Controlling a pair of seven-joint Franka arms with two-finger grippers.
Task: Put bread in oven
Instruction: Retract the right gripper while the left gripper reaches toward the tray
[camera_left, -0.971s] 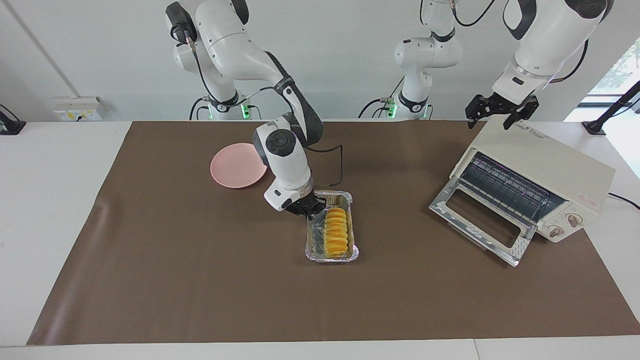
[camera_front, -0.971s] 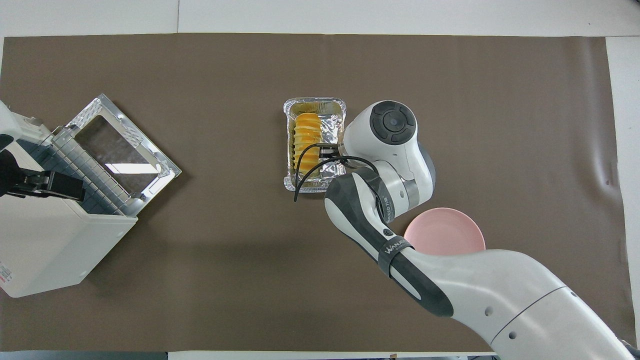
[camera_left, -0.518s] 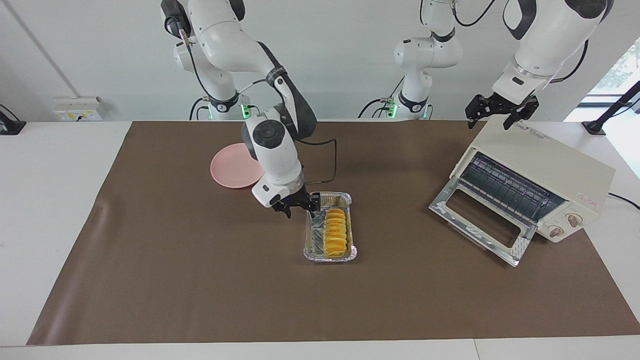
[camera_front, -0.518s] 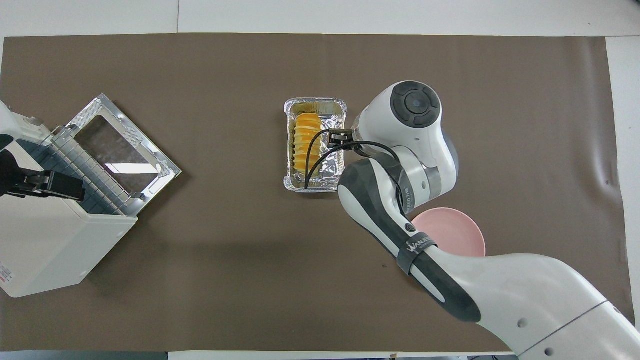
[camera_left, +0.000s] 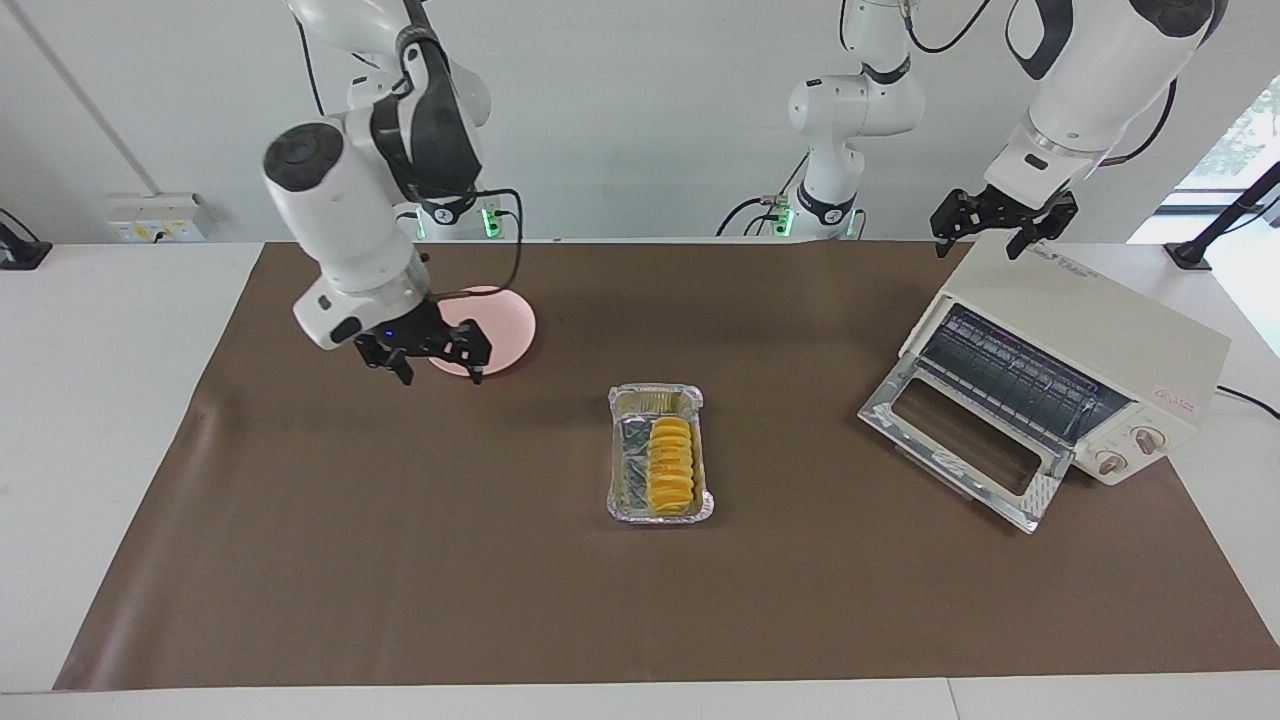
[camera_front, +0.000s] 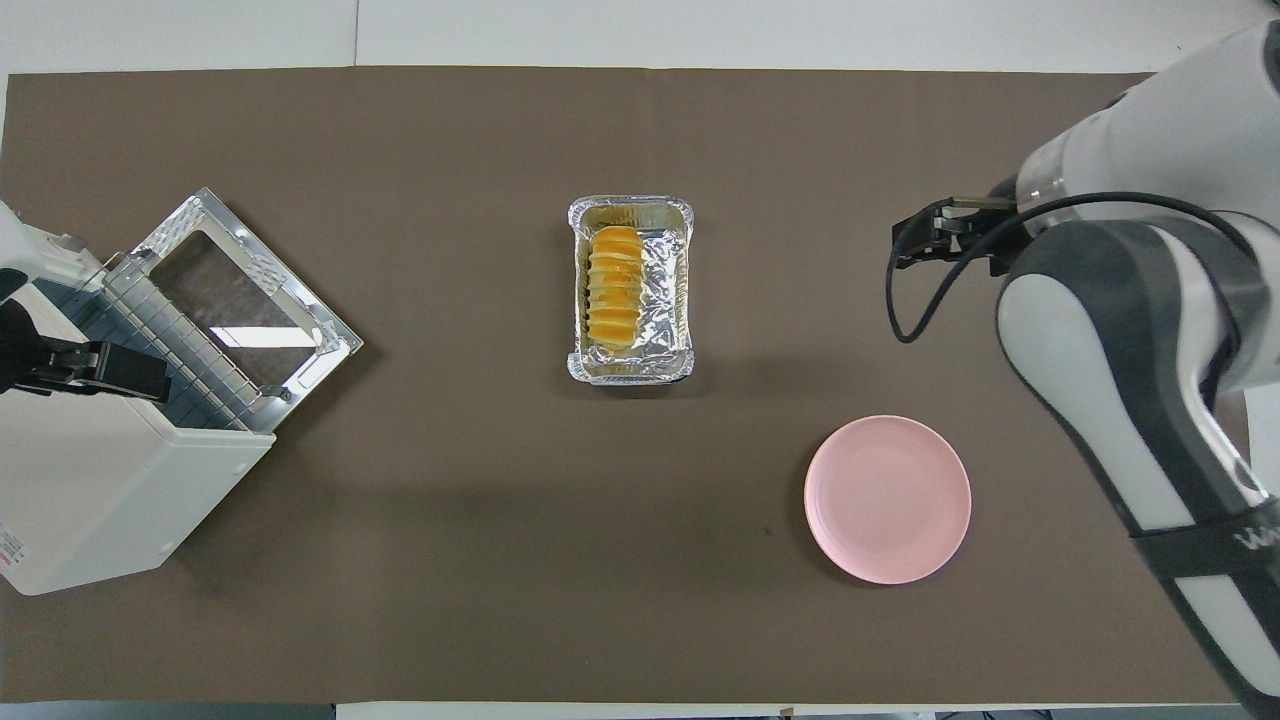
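The bread (camera_left: 671, 466) (camera_front: 614, 286), a ridged golden loaf, lies in a foil tray (camera_left: 625, 470) (camera_front: 668, 300) at the middle of the mat. The cream-white oven (camera_left: 1100, 330) (camera_front: 90, 490) stands at the left arm's end of the table. Its glass door (camera_left: 960, 440) (camera_front: 235, 290) is dropped open and the wire rack shows. My right gripper (camera_left: 440, 368) (camera_front: 905, 245) hangs open and empty over the mat, beside the pink plate. My left gripper (camera_left: 980, 243) (camera_front: 130, 372) waits open over the oven's top.
A round pink plate (camera_left: 505, 330) (camera_front: 887, 498) lies on the brown mat (camera_left: 400, 560), nearer to the robots than the tray and toward the right arm's end. A black cable loops from the right wrist.
My right gripper opened, rose out of the foil tray and swung away toward the right arm's end of the table. The tray shifted slightly. The left arm has not moved.
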